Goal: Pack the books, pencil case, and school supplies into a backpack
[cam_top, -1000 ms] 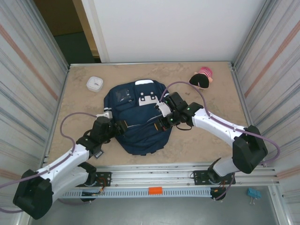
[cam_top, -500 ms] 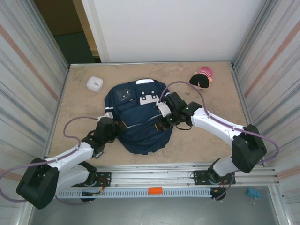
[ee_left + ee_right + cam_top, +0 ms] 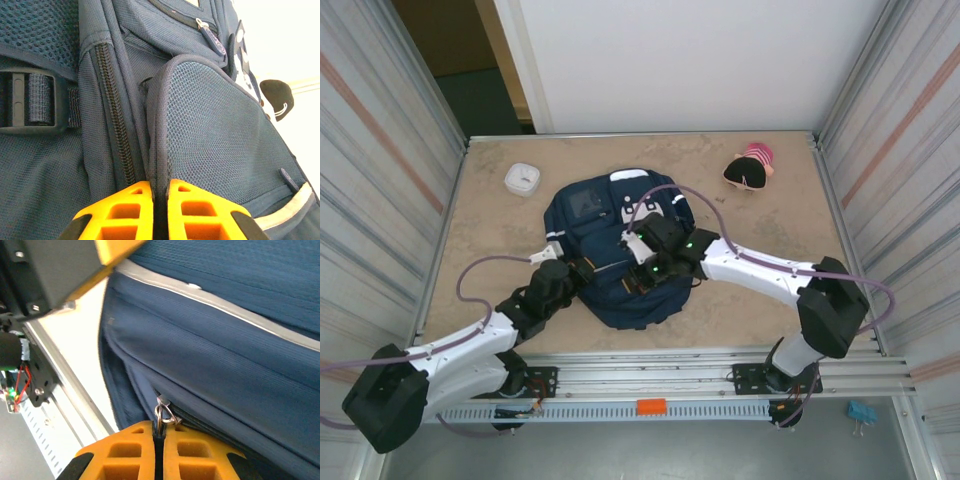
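While left gripper (image 3: 160, 189) and right gripper (image 3: 159, 430) pinch the backpack (image 3: 582, 236), its inside hidden.

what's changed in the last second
The right gripper, shut on the zipper pull, slid left across the backpack. The left gripper closed on the backpack's side. The white box and pink item stayed put.

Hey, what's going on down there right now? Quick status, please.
Left gripper shut on the mesh pocket rim of the backpack. Right gripper shut on a zipper pull. Backpack lying on the table. Nothing seen across the zipper.
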You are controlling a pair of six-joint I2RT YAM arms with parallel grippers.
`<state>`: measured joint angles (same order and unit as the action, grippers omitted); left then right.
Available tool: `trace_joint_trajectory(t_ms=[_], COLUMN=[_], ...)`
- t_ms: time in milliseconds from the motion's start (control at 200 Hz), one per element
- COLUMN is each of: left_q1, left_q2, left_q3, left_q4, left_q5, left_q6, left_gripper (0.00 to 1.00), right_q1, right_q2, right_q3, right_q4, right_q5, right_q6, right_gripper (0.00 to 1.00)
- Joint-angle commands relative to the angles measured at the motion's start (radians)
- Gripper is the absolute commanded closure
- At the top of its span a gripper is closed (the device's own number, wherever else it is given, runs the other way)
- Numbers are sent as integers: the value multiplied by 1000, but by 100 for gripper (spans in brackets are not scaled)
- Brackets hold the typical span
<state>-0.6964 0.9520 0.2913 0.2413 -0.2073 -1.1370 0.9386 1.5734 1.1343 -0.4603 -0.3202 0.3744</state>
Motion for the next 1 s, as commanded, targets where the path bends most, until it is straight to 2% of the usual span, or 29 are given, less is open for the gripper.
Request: trace_joint_trajectory(t_ms=[0,110,200,276,381,491,611,697,777,997], left_q1=[-18,-21,-21,-22,-19,-2,16,19,29,40], left_q2=[6,30,30,15,-23,-75,-130,-156,-169,-170], left_q3=[54,60,53,39,33,33,21,6,5,1], left_q4=[143,167,176,169,100,20,-14,-16,-22,-21], left_q5=[-14,-6,-7,-20,-42,-42,-43,-50,-38,-6], left_q6=[-20,-22,-25,-24,-12,15,40,50,60,61], left_gripper=[100,100,100,100,100,100,100,100,100,100], right_q1=[66,84,90,86,77,18,-115,-183,-203,-208], right_q2=[36,86,108,94,12,-111,-198,-222,-234,-190], right_q3=[73,85,85,78,33,-41,-127,-211,-276,-341], right_q4=[128,196,214,208,199,198,218,311,409,507], right_q5=[-17,-8,16,35,60,65,-7,-81,-101,-86], right_q6=[88,135,117,92,44,56,200,333,449,704], right_gripper=[100,100,99,88,62,53,49,48,47,44])
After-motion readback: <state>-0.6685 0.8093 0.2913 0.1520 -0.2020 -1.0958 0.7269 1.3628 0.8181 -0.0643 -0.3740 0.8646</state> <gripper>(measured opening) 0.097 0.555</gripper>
